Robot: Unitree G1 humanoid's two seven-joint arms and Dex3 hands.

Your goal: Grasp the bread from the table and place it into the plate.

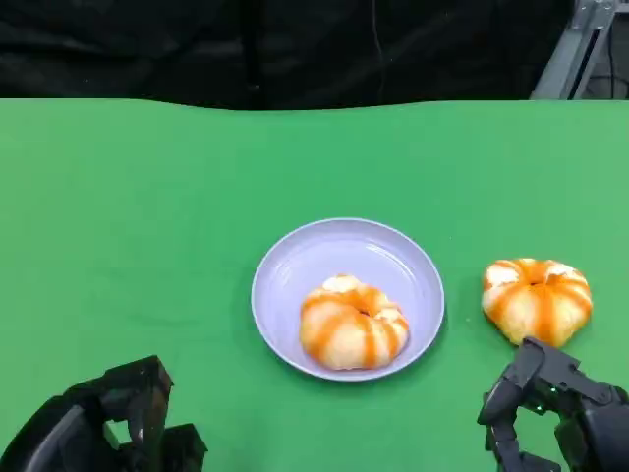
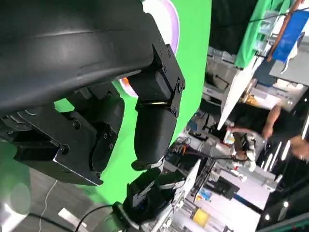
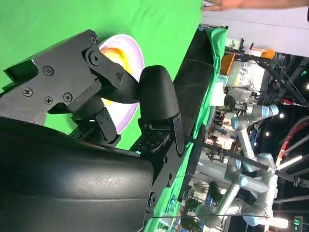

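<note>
Here, one bread [image 1: 352, 324] lies in the lilac plate [image 1: 295, 264].
A second bread [image 1: 537, 298] sits on the table [image 1: 147, 226] toward its right edge; right robot hand [image 1: 555, 408] just before it, left robot hand [image 1: 113, 423] near the front-left corner, both closed, holding nothing.

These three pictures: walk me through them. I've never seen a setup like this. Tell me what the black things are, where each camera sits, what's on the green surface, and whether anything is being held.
The black shapes are a humanoid robot's two hands. The head view looks down from the robot at a green table; its left hand is at lower left, its right hand at lower right. The other two pictures come from cameras at each wrist, so each is tilted, with that arm's own hand up close: left hand, right hand.

On the table sits a pale purple plate with one orange-striped bread in it. A second bread lies on the table right of the plate, just beyond the right hand.

Neither hand holds anything.
</note>
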